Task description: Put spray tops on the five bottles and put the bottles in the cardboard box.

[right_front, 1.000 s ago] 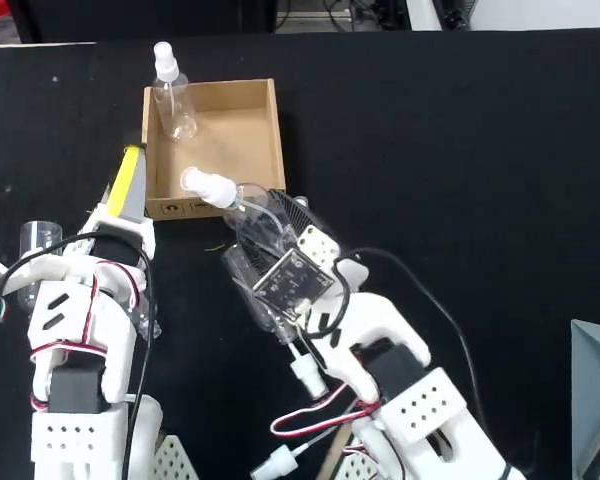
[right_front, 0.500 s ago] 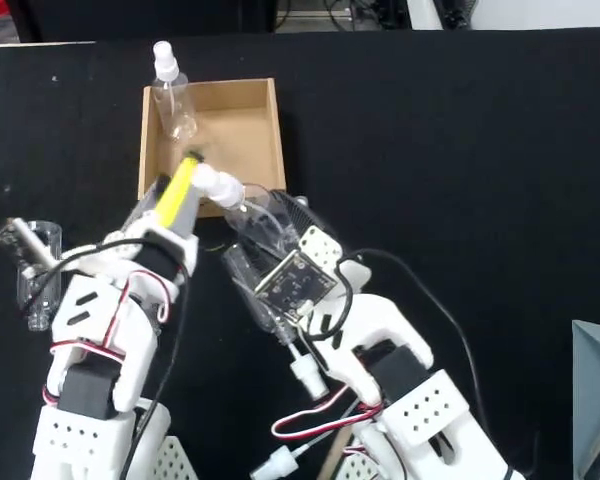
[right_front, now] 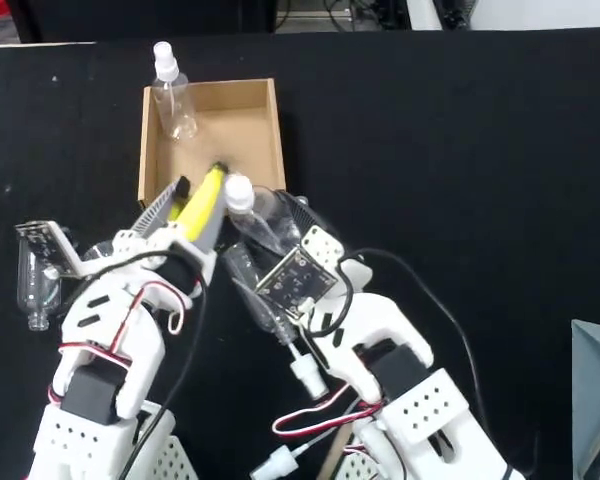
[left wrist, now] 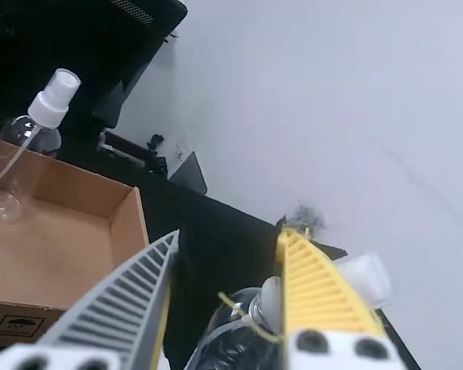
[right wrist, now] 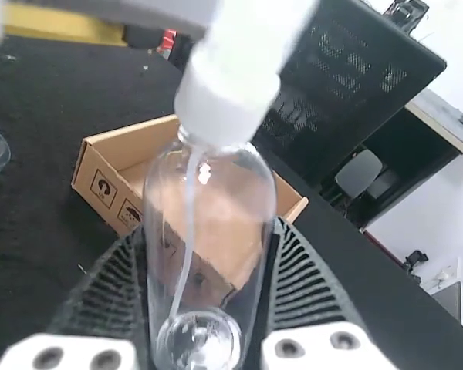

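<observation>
the right hand (right wrist: 208,235) pinches a clear plastic bottle (right wrist: 216,193) by its body, tilted near the brown cardboard box (right_front: 278,130) above the black desk (right_front: 430,150), likely steadying it so the spread left hand (left wrist: 230,235), just beside its white spray top (right wrist: 231,69), can seat it.

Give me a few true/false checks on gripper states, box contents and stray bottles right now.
1. The right gripper is shut on the held bottle. True.
2. The left gripper is shut on that bottle's spray top. False: it is open, with the top beside its yellow finger, not between the fingers.
3. The cardboard box holds three bottles. False: one leaning bottle is in it.
4. A loose bottle lies on the table outside the box. True.
</observation>
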{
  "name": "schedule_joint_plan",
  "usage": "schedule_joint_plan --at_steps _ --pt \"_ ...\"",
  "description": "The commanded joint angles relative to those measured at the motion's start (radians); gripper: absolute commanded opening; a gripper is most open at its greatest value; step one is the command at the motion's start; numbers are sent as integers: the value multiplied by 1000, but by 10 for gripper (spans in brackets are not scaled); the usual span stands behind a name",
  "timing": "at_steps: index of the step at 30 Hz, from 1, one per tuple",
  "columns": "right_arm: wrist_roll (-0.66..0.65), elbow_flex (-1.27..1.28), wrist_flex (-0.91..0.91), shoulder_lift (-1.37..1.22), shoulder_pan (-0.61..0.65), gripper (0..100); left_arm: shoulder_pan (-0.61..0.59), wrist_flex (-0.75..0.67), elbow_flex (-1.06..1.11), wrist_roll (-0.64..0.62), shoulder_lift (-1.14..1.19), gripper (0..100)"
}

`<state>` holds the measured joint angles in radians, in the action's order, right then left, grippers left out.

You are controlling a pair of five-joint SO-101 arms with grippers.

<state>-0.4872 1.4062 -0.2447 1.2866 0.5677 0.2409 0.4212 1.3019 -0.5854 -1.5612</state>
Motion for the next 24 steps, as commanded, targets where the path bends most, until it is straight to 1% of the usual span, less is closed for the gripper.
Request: schedule_joint_plan --at_steps 1,9,13,18,24 --pt "-3 -7 0 39 20 11 65 -6 12 32 2 184" --pt "-3 -7 0 39 18 11 101 0 19 35 2 184" --pt "-3 -7 0 38 18 11 108 2 21 84 2 184" --pt "-3 -7 0 38 8 11 110 3 21 87 2 184" --pt "-3 -7 0 38 3 11 142 0 38 89 0 184"
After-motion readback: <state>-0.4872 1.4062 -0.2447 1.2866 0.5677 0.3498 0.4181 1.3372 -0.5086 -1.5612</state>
